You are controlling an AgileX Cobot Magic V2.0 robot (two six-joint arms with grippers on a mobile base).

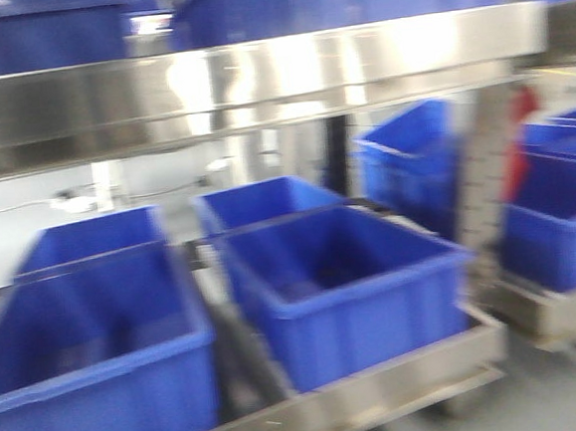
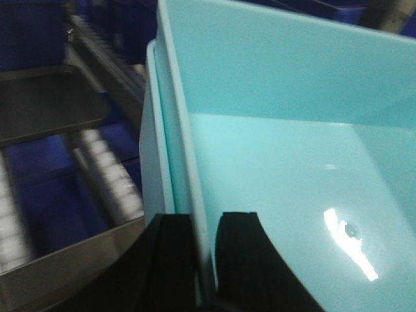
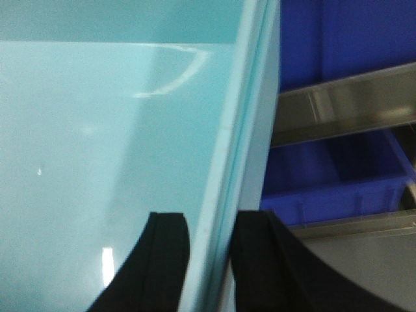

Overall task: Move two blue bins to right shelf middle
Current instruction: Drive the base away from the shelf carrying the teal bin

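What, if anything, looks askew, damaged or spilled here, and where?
Nothing stands out. The pale bins look intact and empty, no spill. The left end effector and right end effector each clamp a wall squarely. The dark bins sit in rows, though that view is blurred.

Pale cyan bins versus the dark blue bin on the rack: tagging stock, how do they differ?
Colour: the pale cyan bins are light, the dark blue bin deep royal blue. State: the pale cyan bins are gripped by the left fingers and right fingers; the dark blue bin sits free. Both are open-topped rectangles.
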